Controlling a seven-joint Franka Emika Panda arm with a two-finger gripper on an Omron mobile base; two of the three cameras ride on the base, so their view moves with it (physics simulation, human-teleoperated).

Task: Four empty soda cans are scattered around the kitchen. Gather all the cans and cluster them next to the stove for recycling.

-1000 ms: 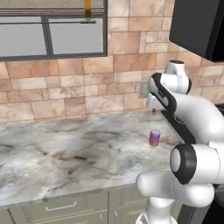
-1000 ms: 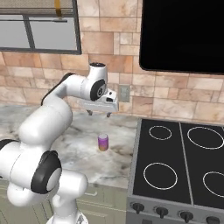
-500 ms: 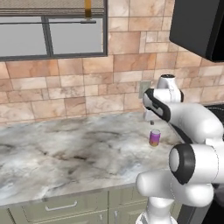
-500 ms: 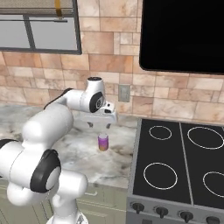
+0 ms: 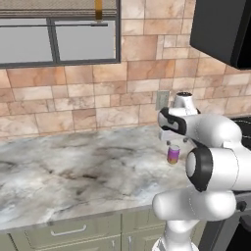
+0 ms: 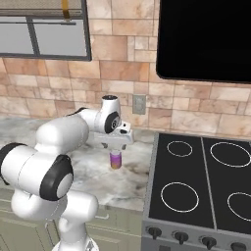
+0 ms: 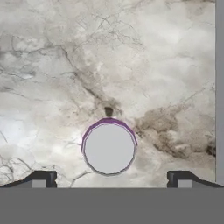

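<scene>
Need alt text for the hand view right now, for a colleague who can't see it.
Looking straight down on a purplish-pink soda can standing upright on the marble counter, its silver top centred between the open end effector fingertips.

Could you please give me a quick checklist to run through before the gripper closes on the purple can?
1. Purple soda can upright on the marble counter: ok.
2. Gripper open, fingertips well apart: ok.
3. Can centred between the fingertips in the hand view: ok.
4. Fingers low enough to span the can's sides: cannot tell.
5. Counter around the can free of obstacles: ok.
6. Stove beside this counter for drop-off: ok.
</scene>
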